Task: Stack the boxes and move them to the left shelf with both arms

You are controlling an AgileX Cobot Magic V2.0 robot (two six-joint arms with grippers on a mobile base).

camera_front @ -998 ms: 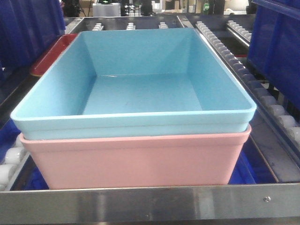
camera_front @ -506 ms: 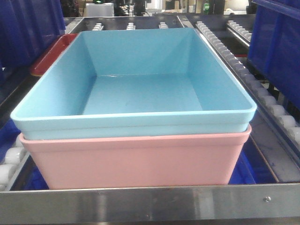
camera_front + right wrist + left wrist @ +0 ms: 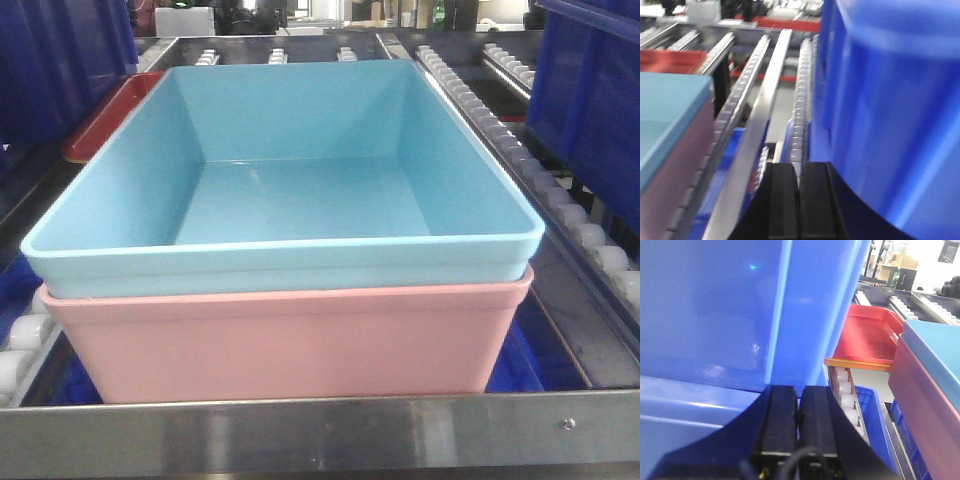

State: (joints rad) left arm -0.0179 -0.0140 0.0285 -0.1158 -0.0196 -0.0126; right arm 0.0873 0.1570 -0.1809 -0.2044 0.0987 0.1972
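The sky-blue box (image 3: 300, 190) sits nested in the salmon-pink box (image 3: 290, 340) on the roller shelf, just behind its steel front bar (image 3: 320, 435). No gripper shows in the front view. In the left wrist view my left gripper (image 3: 798, 392) is shut and empty, left of the stack, whose pink side (image 3: 925, 390) and blue rim (image 3: 935, 340) show at the right. In the right wrist view my right gripper (image 3: 799, 170) is shut and empty, right of the stack; its blue top (image 3: 665, 110) and pink side (image 3: 675, 165) show at the left.
Large dark-blue crates stand on both sides: (image 3: 590, 100), (image 3: 60, 60), (image 3: 740, 315), (image 3: 895, 110). A dark-red tray (image 3: 105, 115), (image 3: 867, 337) lies behind the stack at the left. White roller rails (image 3: 530, 160), (image 3: 800, 100) run along the shelf.
The stacked boxes have stayed put. Only the far background behind the shelf has shifted slightly.
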